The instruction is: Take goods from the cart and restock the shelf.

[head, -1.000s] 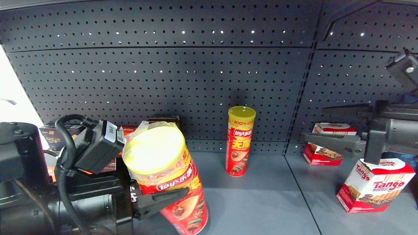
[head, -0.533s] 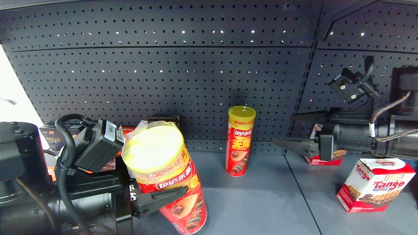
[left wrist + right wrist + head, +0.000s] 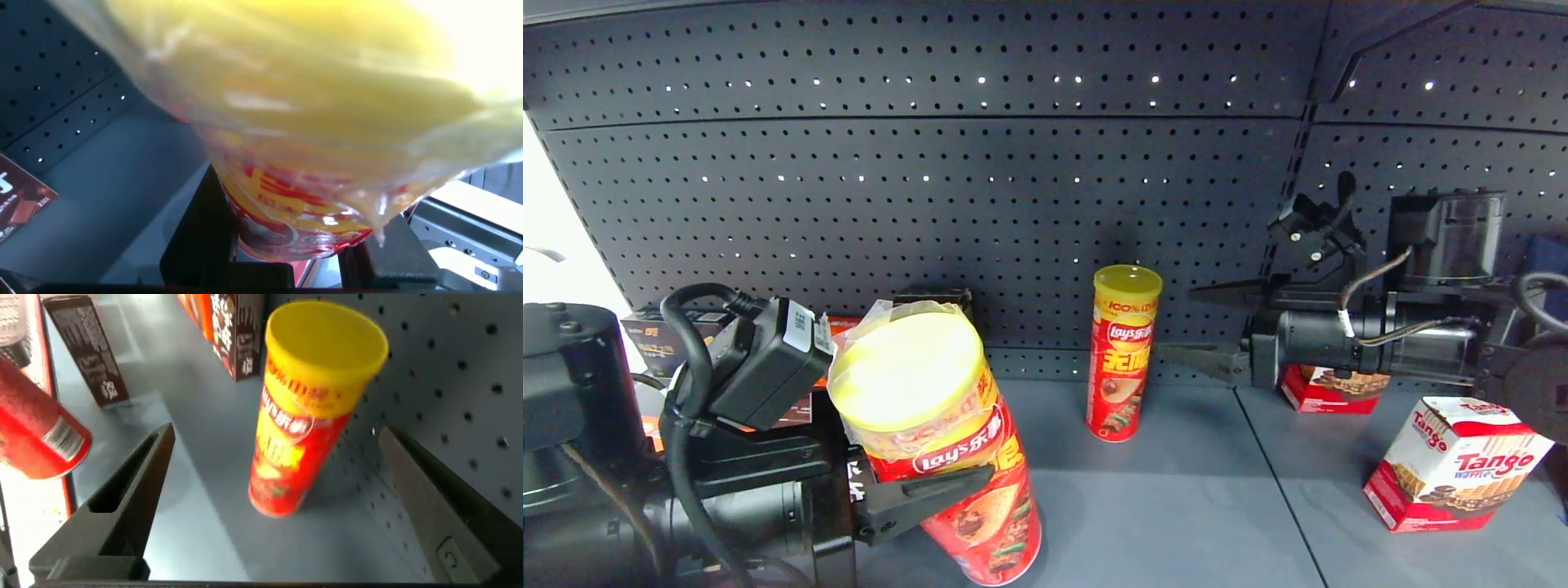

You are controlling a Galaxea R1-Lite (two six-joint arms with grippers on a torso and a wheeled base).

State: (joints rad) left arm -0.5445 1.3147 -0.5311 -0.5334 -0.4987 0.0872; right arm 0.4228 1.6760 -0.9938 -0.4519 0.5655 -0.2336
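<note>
Starting at the left: clamping the left gripper (image 3: 927,478) firmly around a held chip can (image 3: 935,425), yellow lid uppermost, body leaning, base down by the shelf floor (image 3: 1176,514) just below the fingers; cannot tell whether touching it. Just behind that wrist, toward the pegboard back (image 3: 931,204): dark snack boxes (image 3: 658,343). Moving right: a standing chip can (image 3: 1125,353), upright near the back panel, well ahead and to the right of the left gripper and just off the tips of the right gripper (image 3: 1176,322). Keeping that one spread wide, with nothing clamped; from its wrist camera, looking straight at the same standing chip can (image 3: 315,408), framed between the two fingers. Behind that arm, a red wafer box (image 3: 1331,385); nearer the shelf front, below the forearm, a tilted wafer box (image 3: 1462,461). Judging from this, mid-placement: goods brought to the shelf but not yet released. Next, probably: moving the right gripper in around the standing chip can, then closing it to grasp that can, while the left one keeps still, holding its own. Also worth minding the spread right gripper, close enough to knock the standing chip can.
</note>
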